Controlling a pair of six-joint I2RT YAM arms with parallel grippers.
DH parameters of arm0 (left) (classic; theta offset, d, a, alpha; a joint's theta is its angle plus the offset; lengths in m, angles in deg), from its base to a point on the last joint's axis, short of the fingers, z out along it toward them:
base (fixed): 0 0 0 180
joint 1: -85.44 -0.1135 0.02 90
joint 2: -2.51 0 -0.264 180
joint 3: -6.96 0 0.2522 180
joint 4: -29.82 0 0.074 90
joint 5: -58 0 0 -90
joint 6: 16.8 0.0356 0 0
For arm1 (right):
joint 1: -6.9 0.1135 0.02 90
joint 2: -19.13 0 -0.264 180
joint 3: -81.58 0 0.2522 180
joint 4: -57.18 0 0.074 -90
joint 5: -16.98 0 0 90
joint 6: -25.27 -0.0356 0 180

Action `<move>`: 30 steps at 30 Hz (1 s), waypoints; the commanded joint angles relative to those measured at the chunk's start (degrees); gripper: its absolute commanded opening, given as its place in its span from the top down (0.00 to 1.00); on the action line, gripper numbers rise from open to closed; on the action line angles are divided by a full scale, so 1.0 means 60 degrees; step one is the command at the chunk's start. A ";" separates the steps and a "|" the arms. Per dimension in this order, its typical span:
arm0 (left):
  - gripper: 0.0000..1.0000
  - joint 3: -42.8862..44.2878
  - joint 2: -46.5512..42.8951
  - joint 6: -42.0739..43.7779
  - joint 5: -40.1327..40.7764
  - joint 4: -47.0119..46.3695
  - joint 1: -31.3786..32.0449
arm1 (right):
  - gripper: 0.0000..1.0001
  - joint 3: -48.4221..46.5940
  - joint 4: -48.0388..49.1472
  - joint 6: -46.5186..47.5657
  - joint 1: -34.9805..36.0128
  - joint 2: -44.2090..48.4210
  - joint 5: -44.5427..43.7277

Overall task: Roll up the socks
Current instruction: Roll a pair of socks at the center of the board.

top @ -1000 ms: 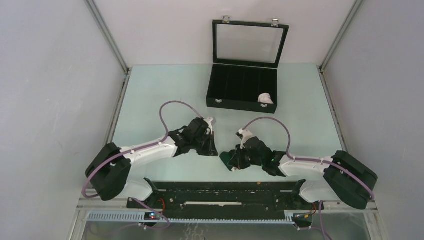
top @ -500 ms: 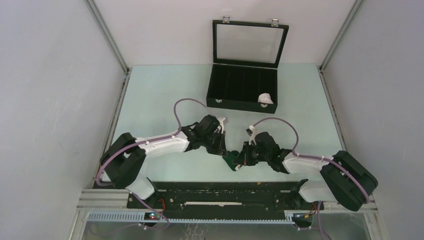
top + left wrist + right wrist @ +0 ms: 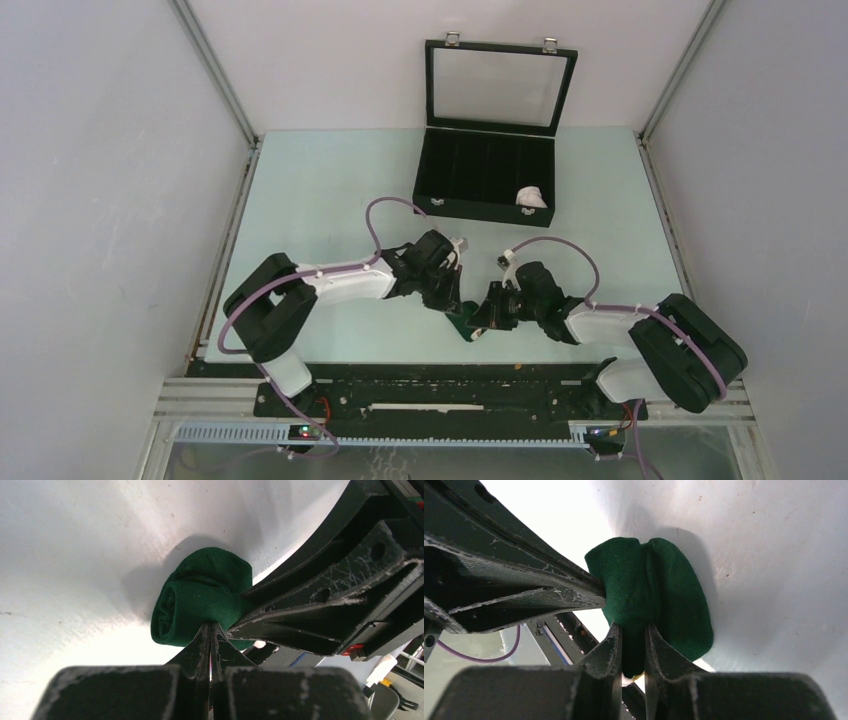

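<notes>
Dark green rolled fabric sock (image 3: 200,597), tabletop (image 3: 320,180) near edge: left gripper (image 3: 210,628) touches one side, right gripper (image 3: 634,635) clamps the other, presumably holding roll tight.

- Rolled sock (image 3: 200,600): dark green, plain on the faces shown.
- Table (image 3: 320,190): pale mint green.
- Case (image 3: 485,170): black, with silver clasps (image 3: 437,201).
- Fabric bundle (image 3: 531,197): white.
- Left arm (image 3: 340,283), right arm (image 3: 600,322): white links, black joints.
- Cables (image 3: 385,205): purple.
- Walls (image 3: 100,150): light grey.

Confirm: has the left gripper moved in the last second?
Yes. Against the box, the left gripper shifted right, from under its left corner inward, reaching the sock.
</notes>
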 commanded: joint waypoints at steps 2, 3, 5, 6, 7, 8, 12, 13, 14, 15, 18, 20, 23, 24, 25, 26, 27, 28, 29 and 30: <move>1.00 0.0482 0.0401 0.0224 0.0185 0.0104 0.0135 | 0.73 0.0195 -0.1540 0.0242 -0.0106 0.0274 -0.0880; 1.00 0.0486 0.0460 0.0237 0.0216 0.0123 0.0130 | 0.71 0.0130 -0.1703 0.0297 -0.0106 0.0461 -0.1010; 1.00 0.0466 0.0558 0.0277 0.0248 0.0149 0.0130 | 0.66 0.0026 -0.1987 0.0391 -0.0105 0.0876 -0.1284; 1.00 0.0472 0.0624 0.0290 0.0248 0.0156 0.0141 | 0.64 -0.0031 -0.2112 0.0434 -0.0098 0.1189 -0.1410; 1.00 0.0457 0.0691 0.0304 0.0233 0.0155 0.0132 | 0.59 -0.0094 -0.2256 0.0478 -0.0092 0.1434 -0.1574; 1.00 0.0450 0.0782 0.0313 0.0215 0.0156 0.0147 | 0.53 -0.0166 -0.2466 0.0533 -0.0047 0.1686 -0.1738; 1.00 0.0396 0.1052 0.0373 0.0146 0.0142 0.0143 | 0.37 -0.0603 -0.3187 0.1041 0.0391 0.2798 -0.2868; 1.00 0.0404 0.1107 0.0406 0.0118 0.0142 0.0156 | 0.36 -0.0668 -0.3351 0.1173 0.0557 0.3106 -0.3121; 1.00 0.0438 0.1169 0.0428 0.0098 0.0155 0.0154 | 0.36 -0.0743 -0.3533 0.1380 0.0724 0.3373 -0.3368; 1.00 0.0475 0.1230 0.0444 0.0074 0.0180 0.0147 | 0.36 -0.0808 -0.3592 0.1620 0.0905 0.3604 -0.3604; 1.00 0.0557 0.1394 0.0446 0.0009 0.0195 0.0157 | 0.36 -0.0867 -0.3574 0.2609 0.1595 0.4259 -0.4235; 1.00 0.0599 0.1418 0.0460 0.0009 0.0204 0.0148 | 0.36 -0.0867 -0.3460 0.3437 0.2048 0.4602 -0.4278; 1.00 0.0632 0.1426 0.0475 0.0078 0.0241 0.0150 | 0.36 -0.0867 -0.3385 0.4414 0.2610 0.4863 -0.4564; 1.00 0.0646 0.1458 0.0475 0.0067 0.0251 0.0146 | 0.37 -0.0867 -0.3383 0.4768 0.2795 0.4895 -0.4583; 1.00 0.0664 0.1489 0.0463 0.0044 0.0254 0.0142 | 0.36 -0.0867 -0.3383 0.5068 0.2983 0.4898 -0.4668; 1.00 0.0679 0.1537 0.0461 0.0032 0.0255 0.0154 | 0.37 -0.0867 -0.3376 0.5353 0.3164 0.4875 -0.4714; 1.00 0.0697 0.1570 0.0461 0.0003 0.0271 0.0156 | 0.37 -0.0867 -0.3349 0.5645 0.3394 0.4817 -0.4743; 1.00 0.0700 0.1613 0.0461 -0.0017 0.0281 0.0160 | 0.37 -0.0867 -0.3340 0.5834 0.3558 0.4724 -0.4849; 1.00 0.0719 0.1658 0.0474 -0.0002 0.0299 0.0147 | 0.38 -0.0867 -0.3193 0.6075 0.3712 0.4610 -0.4954; 1.00 0.0726 0.1684 0.0475 -0.0014 0.0306 0.0147 | 0.38 -0.0867 -0.3002 0.6215 0.3829 0.4482 -0.5015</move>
